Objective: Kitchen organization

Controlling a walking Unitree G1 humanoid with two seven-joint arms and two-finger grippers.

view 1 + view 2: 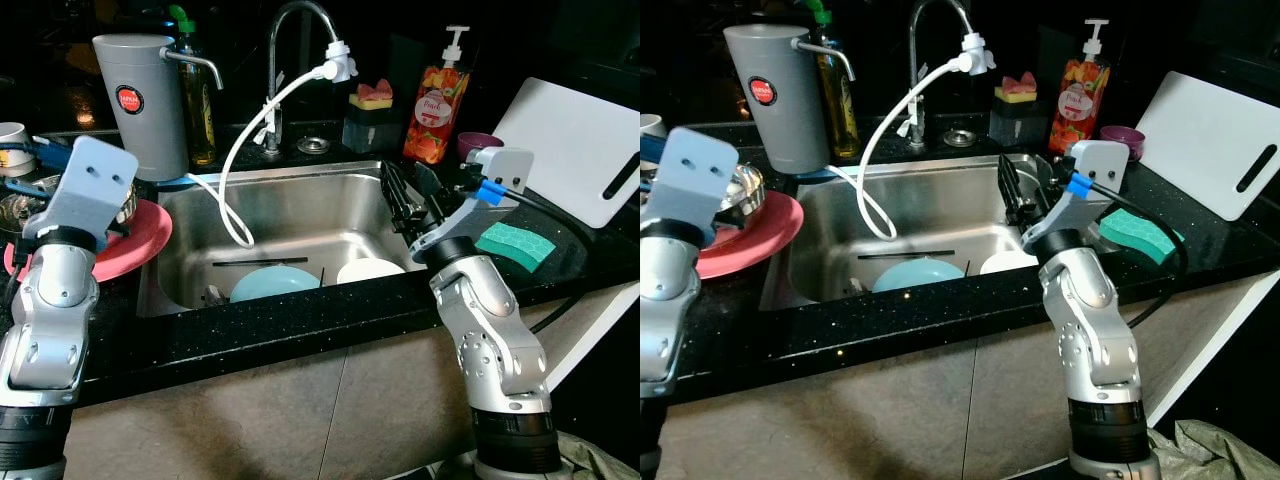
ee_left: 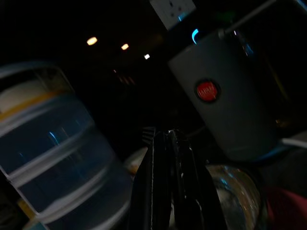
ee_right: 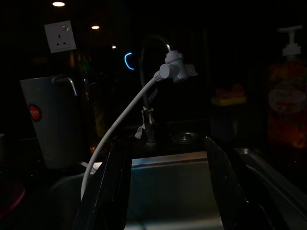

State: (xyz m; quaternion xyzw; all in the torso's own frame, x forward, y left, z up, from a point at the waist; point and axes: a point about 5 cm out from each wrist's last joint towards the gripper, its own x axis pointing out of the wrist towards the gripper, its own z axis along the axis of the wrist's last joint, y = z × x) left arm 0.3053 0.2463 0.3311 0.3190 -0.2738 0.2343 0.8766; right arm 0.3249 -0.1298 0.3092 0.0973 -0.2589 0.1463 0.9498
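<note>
Sink [image 1: 300, 205]: in the middle of the counter, tap [image 1: 290, 40] behind it.
In the sink: two plates [image 1: 272, 283], side by side.
Left of sink: jug [image 1: 140, 100], with a plate [image 1: 140, 240] in front of it.
Right of sink: sponge [image 1: 515, 245], board [image 1: 580, 150] behind it.
Behind sink, right: soap bottle [image 1: 437, 105].

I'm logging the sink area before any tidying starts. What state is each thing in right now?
left gripper: shut, empty, over the pink plate
right gripper: open, empty, above the sink
blue plate: lying in the sink
white dish: lying in the sink
green sponge: flat on the counter
cutting board: leaning tilted
soap bottle: upright
</note>
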